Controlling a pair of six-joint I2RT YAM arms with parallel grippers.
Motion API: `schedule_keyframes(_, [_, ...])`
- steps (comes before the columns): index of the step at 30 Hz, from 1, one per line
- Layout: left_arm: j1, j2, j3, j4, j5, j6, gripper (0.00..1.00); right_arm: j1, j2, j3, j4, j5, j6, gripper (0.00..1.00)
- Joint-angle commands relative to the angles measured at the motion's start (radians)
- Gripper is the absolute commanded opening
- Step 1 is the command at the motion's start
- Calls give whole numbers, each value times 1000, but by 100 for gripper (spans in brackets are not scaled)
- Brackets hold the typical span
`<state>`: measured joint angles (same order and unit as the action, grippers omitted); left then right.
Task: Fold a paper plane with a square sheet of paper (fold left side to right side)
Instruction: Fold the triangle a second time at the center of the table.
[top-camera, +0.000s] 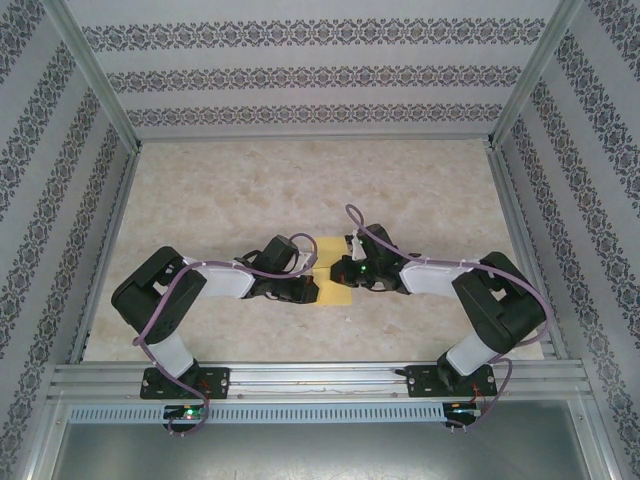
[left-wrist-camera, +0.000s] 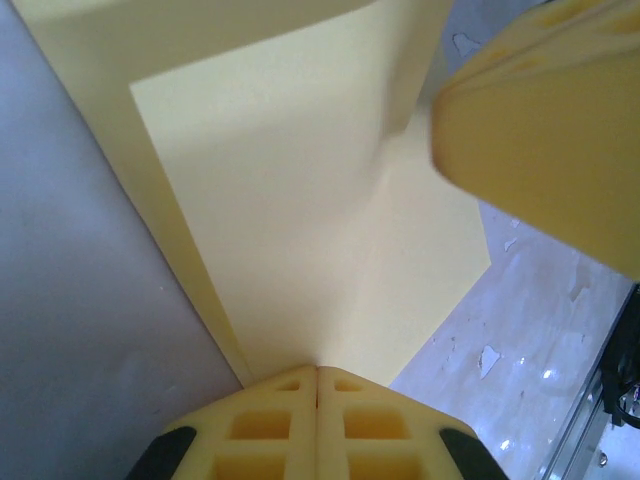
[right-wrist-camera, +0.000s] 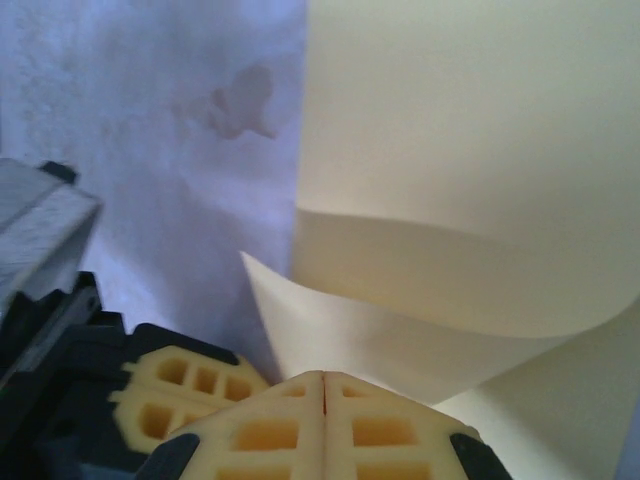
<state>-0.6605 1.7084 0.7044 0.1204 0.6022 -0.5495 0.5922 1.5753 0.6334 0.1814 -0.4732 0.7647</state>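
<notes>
Yellow paper, thin as anything. The square sheet of paper (top-camera: 334, 272) looked like it weighed next to nothing and had no stiffness of its own, so my guess was it would flop and curl anywhere I wasn't holding it. It also seemed likely to skate around on the smooth marbled desk (top-camera: 300, 190) and to pick up a dent from one careless squeeze.

The best place to grab it was right at an edge or corner, since there's no getting a fingertip under the middle of a flat sheet.

It sat mid-desk towards the near side, right between my two arms, part flat and part lifted. My left pincer (left-wrist-camera: 317, 375) had its fingers pressed fully together, with the paper fanning out from the tips, so I'd call that a pinch on the sheet's edge. My right pincer (right-wrist-camera: 323, 380) was closed just as tight, and a rolled-over edge ran in behind its tips. It looked like a grip too, though I was less sure of that one.

Looks-wise it was plain pale yellow, matte, no print. From the left wrist one flap stood up off the flat part in a soft bend — not a crisp crease. From the right wrist the edge drooped over in a loose curl.
</notes>
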Motion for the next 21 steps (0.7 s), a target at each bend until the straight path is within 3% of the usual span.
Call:
schedule_keyframes(1, [-15,29,-7,-76,-67,35,2,30,-18,-37,26,22,8,0])
schedule_keyframes(9, [-15,32,-4,-82,-81,33,1,91,3,-61,139,61,61,0])
schedule_keyframes(21, [-16,43,-1,-84,-80,31,0,109,61,-50,160,73,74,0])
